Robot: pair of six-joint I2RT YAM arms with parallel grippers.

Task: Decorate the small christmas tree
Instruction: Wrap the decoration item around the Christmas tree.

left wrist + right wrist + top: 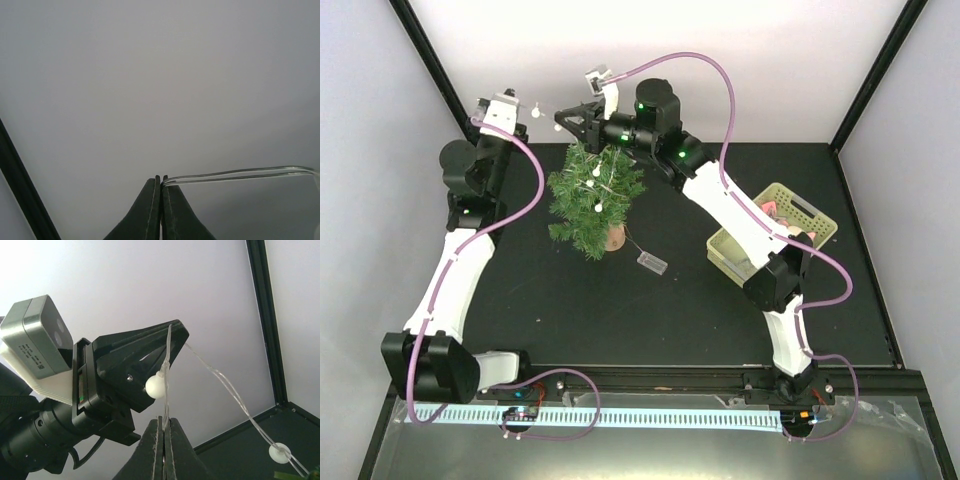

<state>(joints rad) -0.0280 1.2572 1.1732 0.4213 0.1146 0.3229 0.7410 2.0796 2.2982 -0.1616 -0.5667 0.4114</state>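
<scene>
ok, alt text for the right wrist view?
Both shut grippers pinch a clear thin light string with white round bulbs: the right gripper at bottom, the left gripper above it against a pale wall.

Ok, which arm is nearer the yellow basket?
Right. The right arm passes over the yellow basket's left side; the left arm is far left, beyond the small christmas tree.

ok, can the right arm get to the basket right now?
Likely not freely: the right end effector is shut on the light string by the small christmas tree. The basket itself sits close by that arm, nothing in between.
</scene>
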